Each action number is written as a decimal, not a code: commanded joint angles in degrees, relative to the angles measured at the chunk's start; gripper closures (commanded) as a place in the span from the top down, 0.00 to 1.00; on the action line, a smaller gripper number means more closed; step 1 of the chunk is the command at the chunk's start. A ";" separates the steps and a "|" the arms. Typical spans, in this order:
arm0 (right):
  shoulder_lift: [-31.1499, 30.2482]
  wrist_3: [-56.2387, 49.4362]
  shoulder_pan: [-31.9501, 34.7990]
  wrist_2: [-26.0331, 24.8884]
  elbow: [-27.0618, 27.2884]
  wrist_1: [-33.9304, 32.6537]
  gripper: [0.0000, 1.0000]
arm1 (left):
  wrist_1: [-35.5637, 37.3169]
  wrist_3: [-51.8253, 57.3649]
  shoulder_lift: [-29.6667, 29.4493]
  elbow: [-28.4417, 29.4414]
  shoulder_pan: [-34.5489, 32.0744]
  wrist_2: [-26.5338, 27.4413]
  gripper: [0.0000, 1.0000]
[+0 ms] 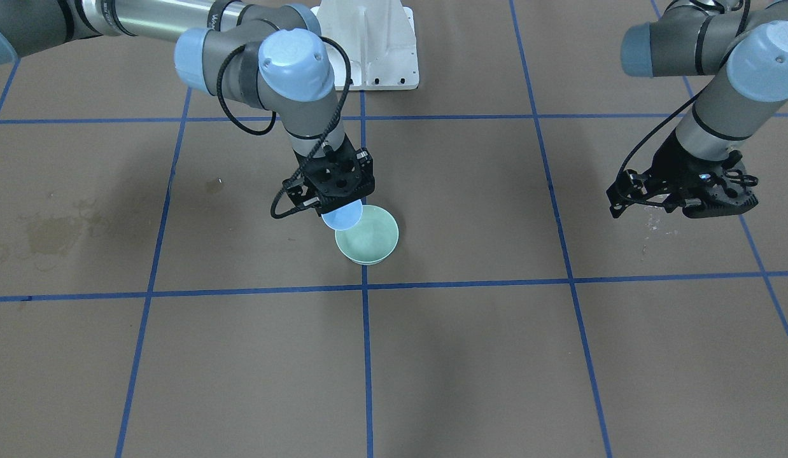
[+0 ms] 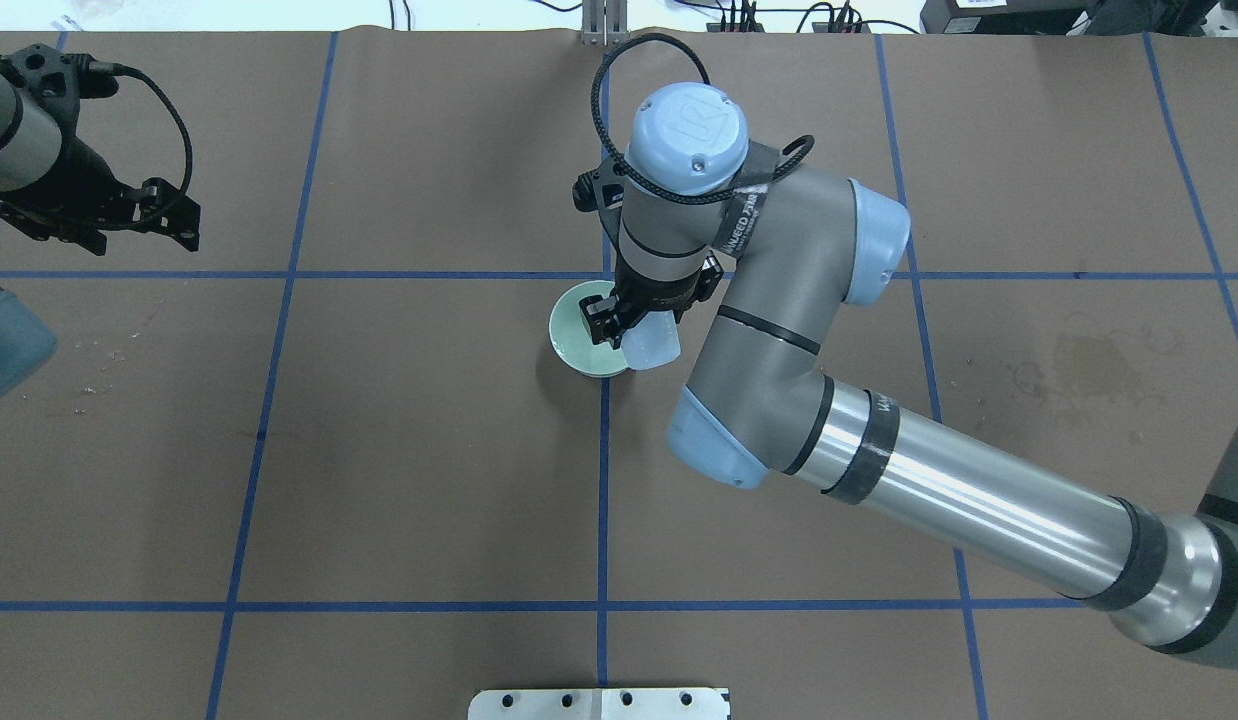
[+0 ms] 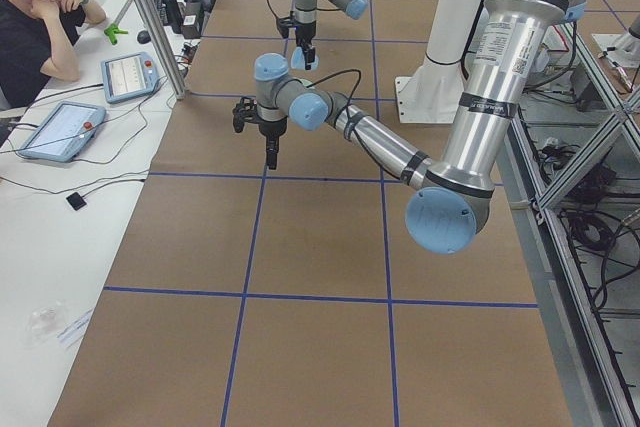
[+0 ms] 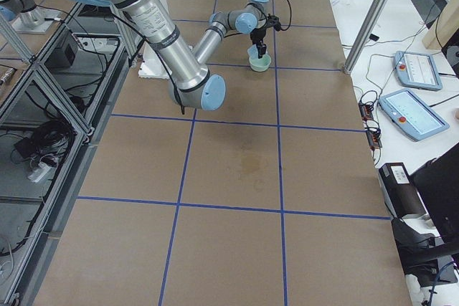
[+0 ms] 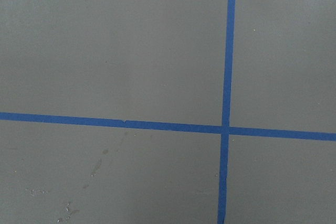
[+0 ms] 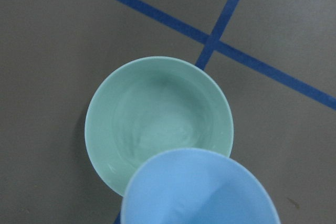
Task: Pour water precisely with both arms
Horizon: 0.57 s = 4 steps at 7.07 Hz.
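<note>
The water (image 6: 160,129) shows only as faint pale swirls in the bottom of the green bowl (image 6: 92,129). The bowl sits mid-counter on a blue tape line (image 1: 367,356). The blue cup (image 6: 199,192) hangs tilted just above the bowl's right rim, its lip overlapping that rim, clamped in the right end effector (image 1: 338,202). No stream is visible. Any further tipping probably depends on keeping the lip inside the rim. The counter (image 1: 470,356) lies open all around. The left end effector (image 1: 683,191) hovers well apart to the left, and its fingers are wide open.
</note>
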 commanded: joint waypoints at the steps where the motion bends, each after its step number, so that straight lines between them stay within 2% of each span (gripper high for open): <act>1: -6.13 12.95 -0.51 -13.41 8.26 11.51 0.00 | 0.04 -0.58 -0.39 -0.10 0.02 0.00 1.00; 2: -8.86 15.64 -0.43 -16.60 9.15 17.77 0.00 | 0.04 -0.67 -0.39 -0.18 0.02 0.00 1.00; 4: -11.24 16.54 -2.52 -30.97 11.70 18.45 0.00 | 0.04 -0.67 -0.04 -0.54 -0.07 -0.09 1.00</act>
